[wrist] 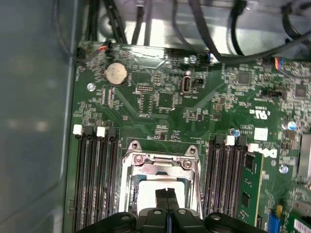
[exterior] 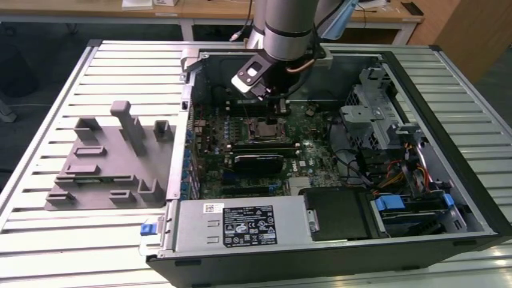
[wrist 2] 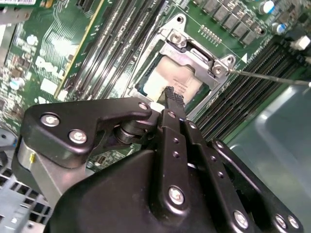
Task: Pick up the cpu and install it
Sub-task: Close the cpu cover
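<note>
Currently parked low inside the open computer case (exterior: 448,126), gripper (exterior: 280,107) right above the socket (exterior: 264,127) in the middle of the motherboard (exterior: 308,153).

Reads as fully pinched in both wrist views: fingertips (wrist: 163,194) pressed pad to pad with just a hairline seam between them. Nothing clamped in that seam. Not carrying anything.

Found the cpu (wrist: 148,187) lying flat inside the socket frame (wrist: 160,161), silver top plate up. Looks seated square to the frame edges, not cocked, though can't confirm full seating from these angles. Sits between the two banks of memory slots (wrist: 95,179), well clear of both.

Key relation: straight down the tool axis. Second wrist view puts the closed tip of the gripper (wrist 2: 170,93) directly over the cpu (wrist 2: 163,77), on the plate's face and not off to a side. No sideways offset worth calling out. Touching or just above the plate: can't tell, no visible gap but no clear contact either.

No real long axis on the chip, being square. Worth noting instead that the finger seam runs parallel to the memory slots, so lined up with one pair of chip edges.

Also spotted a thin metal lever (wrist 2: 272,77) angling away from the frame's screwed end, not lying along the frame side. Judging the latch as not yet down.
</note>
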`<state>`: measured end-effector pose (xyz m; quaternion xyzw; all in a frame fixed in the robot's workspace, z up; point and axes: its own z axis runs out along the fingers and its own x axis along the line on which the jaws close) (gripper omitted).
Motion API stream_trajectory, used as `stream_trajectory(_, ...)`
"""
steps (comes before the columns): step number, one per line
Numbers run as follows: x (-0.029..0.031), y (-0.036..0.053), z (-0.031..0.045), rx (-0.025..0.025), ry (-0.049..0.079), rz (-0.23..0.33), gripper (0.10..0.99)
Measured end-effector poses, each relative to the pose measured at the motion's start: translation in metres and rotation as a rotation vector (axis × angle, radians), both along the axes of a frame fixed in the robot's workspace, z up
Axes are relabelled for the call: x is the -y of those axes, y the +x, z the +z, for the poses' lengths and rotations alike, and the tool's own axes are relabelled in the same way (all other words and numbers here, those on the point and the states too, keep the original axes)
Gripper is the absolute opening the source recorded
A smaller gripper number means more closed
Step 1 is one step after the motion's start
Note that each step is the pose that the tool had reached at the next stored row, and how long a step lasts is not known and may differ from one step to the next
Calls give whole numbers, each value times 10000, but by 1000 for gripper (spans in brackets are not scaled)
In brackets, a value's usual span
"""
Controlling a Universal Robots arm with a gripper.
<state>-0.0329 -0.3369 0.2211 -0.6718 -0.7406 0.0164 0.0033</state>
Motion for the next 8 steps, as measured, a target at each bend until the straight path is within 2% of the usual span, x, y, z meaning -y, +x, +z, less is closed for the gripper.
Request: stream_trajectory(8,0,0,-1,0,0,1452,106)
